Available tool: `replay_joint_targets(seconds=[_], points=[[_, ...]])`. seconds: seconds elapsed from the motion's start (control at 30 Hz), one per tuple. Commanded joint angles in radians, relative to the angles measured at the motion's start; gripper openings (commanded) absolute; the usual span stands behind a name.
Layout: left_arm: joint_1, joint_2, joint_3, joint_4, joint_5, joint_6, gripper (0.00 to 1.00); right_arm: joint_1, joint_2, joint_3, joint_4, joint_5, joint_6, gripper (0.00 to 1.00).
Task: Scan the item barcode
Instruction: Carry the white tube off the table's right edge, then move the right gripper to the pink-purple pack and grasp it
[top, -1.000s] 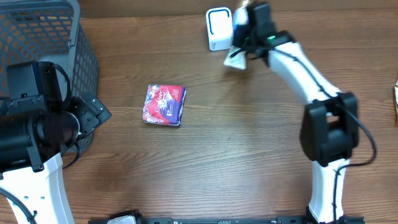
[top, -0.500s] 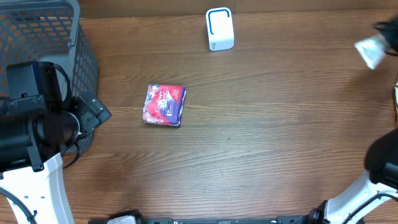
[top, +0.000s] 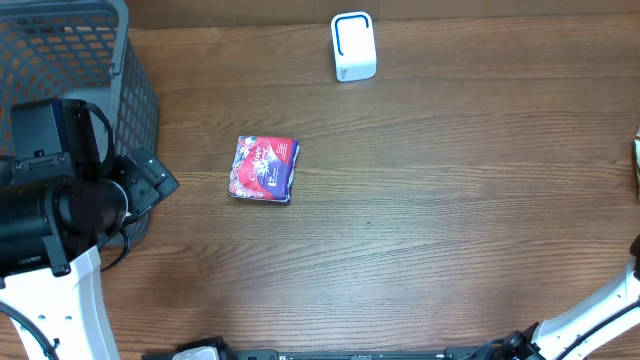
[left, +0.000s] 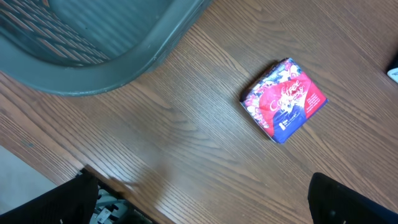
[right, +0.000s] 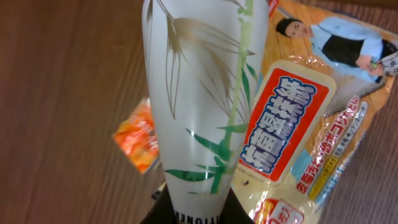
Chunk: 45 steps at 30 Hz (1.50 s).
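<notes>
Left of red snack packet (top: 265, 169) on tabletop (top: 450, 200): left hand (left: 199, 205) wide open, empty | right hand (right: 196, 214) clamped on bamboo-print pouch (right: 193, 112) | scanner (top: 353, 46) beyond packet

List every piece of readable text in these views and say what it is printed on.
"ITONEL": dark capitals cut by the lower frame edge, on the white bamboo-print packet, right wrist view.
Large blue characters on the red-bordered label of the yellow packet: East Asian script, which I cannot read firmly.
White cursive on the red and blue packet: too blurred to read.
White scanner: no text visible.
</notes>
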Motion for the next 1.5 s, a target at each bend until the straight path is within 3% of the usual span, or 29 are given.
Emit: replay_joint_targets(seconds=[0.0,0.17,0.27,0.5,0.67,0.9,1.0,1.17,1.37,1.47], points=[[0.004,0.0,-0.001,0.001,-0.01,-0.016,1.0,-0.009,0.023,0.008,0.034,0.0,0.002,0.16],[0.004,0.0,-0.001,0.001,-0.01,-0.016,1.0,-0.018,0.048,0.008,0.035,-0.001,0.002,0.23],[0.004,0.0,-0.001,0.001,-0.01,-0.016,1.0,-0.018,0.047,0.01,0.03,-0.002,0.002,0.36],[0.004,0.0,-0.001,0.001,-0.01,-0.016,1.0,-0.018,0.002,0.034,-0.035,-0.149,0.002,0.39],[0.004,0.0,-0.001,0.001,-0.01,-0.016,1.0,-0.018,-0.079,0.042,-0.033,-0.365,0.002,0.45],[0.004,0.0,-0.001,0.001,-0.01,-0.016,1.0,0.019,-0.161,0.042,-0.04,-0.819,-0.013,0.52],[0.004,0.0,-0.001,0.001,-0.01,-0.016,1.0,0.081,-0.162,0.042,-0.075,-0.986,-0.082,0.59],[0.004,0.0,-0.001,0.001,-0.01,-0.016,1.0,0.254,-0.161,0.04,-0.177,-1.003,-0.226,0.76],[0.004,0.0,-0.001,0.001,-0.01,-0.016,1.0,0.585,-0.158,0.023,-0.215,-0.833,-0.291,0.84],[0.004,0.0,-0.001,0.001,-0.01,-0.016,1.0,0.743,-0.15,0.001,-0.194,-0.73,-0.286,0.8]])
